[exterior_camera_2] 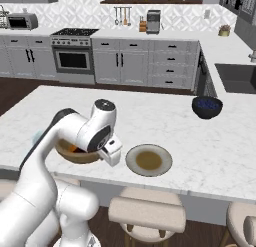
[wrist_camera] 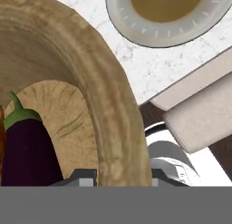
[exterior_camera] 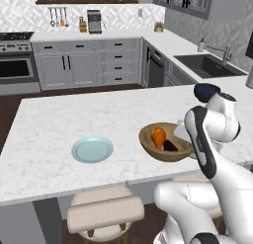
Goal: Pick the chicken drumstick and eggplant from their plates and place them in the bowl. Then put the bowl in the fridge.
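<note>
The wooden bowl (exterior_camera: 148, 135) stands near the island's front edge, with the orange-brown chicken drumstick (exterior_camera: 158, 137) and the dark eggplant (exterior_camera: 170, 146) inside it. In the hand view the bowl's thick wall (wrist_camera: 104, 96) runs between the two fingertips, so my gripper (wrist_camera: 120, 177) is shut on the rim, with the eggplant (wrist_camera: 27, 150) just inside. From the right base view the hand (exterior_camera_2: 112, 151) sits at the bowl's (exterior_camera_2: 75, 155) right edge. The pale-blue plate (exterior_camera: 92, 149) and the beige plate (exterior_camera_2: 148, 160) are both bare. The fridge is out of view.
A dark blue bowl (exterior_camera_2: 206, 106) sits farther back on the island. Padded stools (exterior_camera: 105, 211) (exterior_camera_2: 147, 213) stand under the front edge. Behind are grey cabinets, an oven (exterior_camera_2: 73, 58) and a sink (exterior_camera: 207, 65).
</note>
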